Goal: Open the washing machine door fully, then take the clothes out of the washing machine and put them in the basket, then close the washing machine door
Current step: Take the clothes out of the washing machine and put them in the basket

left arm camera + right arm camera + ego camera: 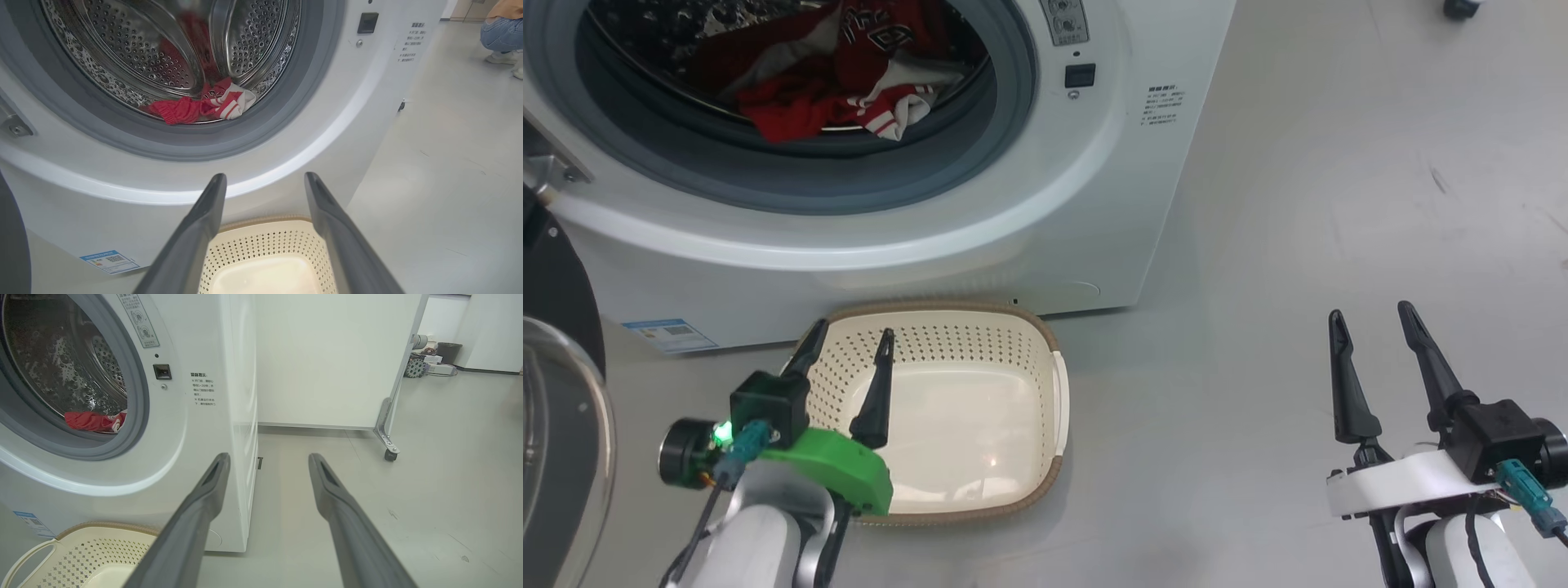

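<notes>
A pale grey floor [449, 477] is noted, lightly scuffed; a white partition [327, 355] is mounted on a castor [390, 455].

The washing machine door [560, 294] stood swung aside at the left, leaving the drum mouth of the washing machine [1094, 204] open to reach, with the clothes [833, 82] heaped low inside. The basket [1058, 384] occupied the floor [1298, 204] just before it, and bare floor spread to the right.
</notes>
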### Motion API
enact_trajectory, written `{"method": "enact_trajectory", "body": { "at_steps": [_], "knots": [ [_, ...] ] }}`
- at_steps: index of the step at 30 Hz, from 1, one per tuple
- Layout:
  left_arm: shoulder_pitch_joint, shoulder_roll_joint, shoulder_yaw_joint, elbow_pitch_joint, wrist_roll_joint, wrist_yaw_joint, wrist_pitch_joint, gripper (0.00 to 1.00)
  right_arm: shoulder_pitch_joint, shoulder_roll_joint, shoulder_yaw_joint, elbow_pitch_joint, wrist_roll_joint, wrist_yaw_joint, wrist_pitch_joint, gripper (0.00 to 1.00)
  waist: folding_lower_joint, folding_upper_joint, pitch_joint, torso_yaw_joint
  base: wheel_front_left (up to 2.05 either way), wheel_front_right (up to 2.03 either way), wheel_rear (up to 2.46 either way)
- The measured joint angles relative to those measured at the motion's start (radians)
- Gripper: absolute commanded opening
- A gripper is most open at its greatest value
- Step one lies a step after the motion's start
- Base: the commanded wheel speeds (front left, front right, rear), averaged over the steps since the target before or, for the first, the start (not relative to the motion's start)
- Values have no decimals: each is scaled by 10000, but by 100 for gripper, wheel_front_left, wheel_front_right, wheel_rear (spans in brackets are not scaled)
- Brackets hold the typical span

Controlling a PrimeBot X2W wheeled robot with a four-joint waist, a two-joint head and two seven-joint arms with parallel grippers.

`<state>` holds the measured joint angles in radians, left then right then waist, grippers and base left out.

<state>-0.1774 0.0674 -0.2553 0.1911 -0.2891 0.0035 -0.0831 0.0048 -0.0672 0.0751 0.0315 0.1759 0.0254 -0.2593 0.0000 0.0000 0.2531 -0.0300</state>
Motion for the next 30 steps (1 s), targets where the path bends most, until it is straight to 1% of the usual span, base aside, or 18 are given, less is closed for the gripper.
{"method": "enact_trajectory", "body": {
  "at_steps": [3,10,15,22,25,26,30],
  "knots": [
    [-650,0,15,309,-127,-111,368,100,-185,2,17,-94,-2,0,0,100,0,0,383,-69,0,0,0],
    [-2240,35,31,961,-527,-642,1448,100,-737,10,96,-309,2,44,0,100,0,0,1314,-307,0,0,0],
    [-3623,313,132,1360,-652,-888,2104,100,-1090,35,140,-357,23,82,0,100,1,0,1965,-539,0,0,0],
    [-5394,692,272,1904,-851,-1057,2986,100,-1439,65,121,-357,107,79,0,100,1,0,2725,-888,0,0,0],
    [-6055,876,362,2073,-961,-1070,3335,100,-1605,88,148,-351,194,79,-2,100,1,0,2976,-1033,0,0,0],
    [-6055,876,362,2073,-961,-1070,3335,100,-1605,88,148,-351,194,79,-2,100,1,0,2976,-1033,0,0,0],
    [-6921,1279,577,2278,-974,-1078,3804,100,-1727,128,276,-339,295,84,0,100,1,0,3237,-1268,0,0,0]
  ]
}}
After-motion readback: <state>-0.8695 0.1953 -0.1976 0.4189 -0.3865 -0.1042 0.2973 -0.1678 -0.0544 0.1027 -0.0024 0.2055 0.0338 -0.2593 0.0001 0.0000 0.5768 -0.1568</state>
